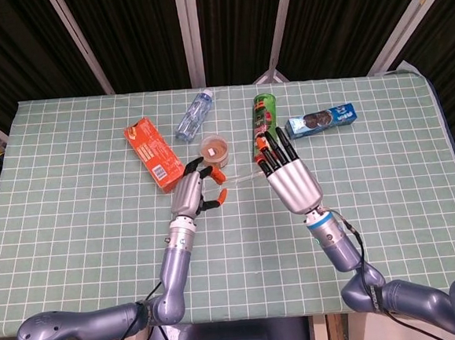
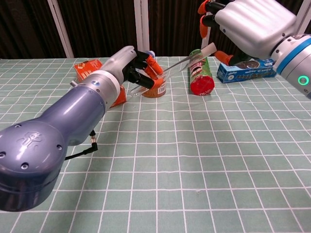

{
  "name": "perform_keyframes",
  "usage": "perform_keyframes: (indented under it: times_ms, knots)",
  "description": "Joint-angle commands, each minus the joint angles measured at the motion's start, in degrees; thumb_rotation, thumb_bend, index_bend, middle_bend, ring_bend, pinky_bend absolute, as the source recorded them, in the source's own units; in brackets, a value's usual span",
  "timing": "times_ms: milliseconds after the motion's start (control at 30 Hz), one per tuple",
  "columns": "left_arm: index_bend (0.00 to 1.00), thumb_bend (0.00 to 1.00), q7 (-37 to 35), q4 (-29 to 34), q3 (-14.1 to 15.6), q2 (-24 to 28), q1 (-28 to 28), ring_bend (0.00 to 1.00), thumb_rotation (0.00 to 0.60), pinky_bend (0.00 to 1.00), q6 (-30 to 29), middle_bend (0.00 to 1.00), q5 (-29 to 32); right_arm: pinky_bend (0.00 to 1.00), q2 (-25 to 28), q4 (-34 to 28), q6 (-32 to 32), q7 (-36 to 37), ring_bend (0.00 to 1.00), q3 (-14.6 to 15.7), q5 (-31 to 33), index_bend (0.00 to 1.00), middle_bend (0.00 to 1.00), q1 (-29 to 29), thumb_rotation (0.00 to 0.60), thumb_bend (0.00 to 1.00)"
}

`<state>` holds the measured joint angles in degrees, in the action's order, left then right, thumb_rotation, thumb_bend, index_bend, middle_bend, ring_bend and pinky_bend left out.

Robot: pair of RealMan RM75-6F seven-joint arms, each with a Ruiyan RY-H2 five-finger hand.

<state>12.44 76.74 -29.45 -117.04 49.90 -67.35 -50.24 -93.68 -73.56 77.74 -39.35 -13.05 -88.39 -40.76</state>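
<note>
Your left hand (image 1: 191, 192) alone holds one clear tube with a pale stopper that spans the gap between your hands above the table (image 1: 74, 221). Your left hand pinches its lower end between curled, orange-tipped fingers (image 2: 151, 63), just in front of the small brown cup (image 1: 215, 150). Your right hand has opened around the upper end, letting it go, fingers extended forward and close together, raised clear of the table in the chest view. The tube slopes upward from left to right, passing over the cup and toward the top of the green canister (image 1: 263, 124), which lies on its side with its red lid facing you. Beyond your right hand lies the blue cookie box (image 1: 321, 120); to the left of the cup are the orange box (image 1: 153, 153) and the water bottle (image 1: 195, 115), both lying flat.
</note>
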Motion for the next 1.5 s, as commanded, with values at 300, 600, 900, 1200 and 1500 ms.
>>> perform_keyframes:
  times_ms: [300,600,900,1200,1500]
  knots:
    - [0.53,0.68,-1.5,0.5,0.9,0.5,-0.8,0.08,0.6,0.0,-0.6,0.48,-2.2,0.0,2.0,-2.5,0.1,-1.6,0.0,0.0,1.6,0.08,0.04,1.6,0.6,0.42]
    - [0.53,0.68,-1.8,2.0,2.9,1.7,-2.3,0.08,0.6,0.0,-0.7,0.48,-3.3,0.0,3.4,-3.1,1.0,-1.3,0.0,0.1,2.6,0.08,0.04,3.1,0.6,0.42]
    - [0.53,0.68,-1.3,2.5,10.7,3.6,-6.0,0.08,0.6,0.0,0.1,0.49,-6.7,0.0,6.3,-5.1,2.7,-0.5,0.0,-1.2,4.7,0.08,0.04,5.4,0.6,0.42]
    - [0.53,0.68,-0.8,1.3,14.4,3.4,-8.2,0.08,0.6,0.0,0.9,0.49,-8.3,0.0,8.0,-6.9,3.2,0.1,0.0,-1.5,5.4,0.08,0.04,6.4,0.6,0.42]
    - [0.5,0.61,0.9,1.8,14.8,4.1,-9.3,0.08,0.6,0.0,1.5,0.47,-8.6,0.0,8.5,-7.8,3.5,0.5,0.0,-1.8,5.7,0.08,0.04,6.7,0.6,0.42]
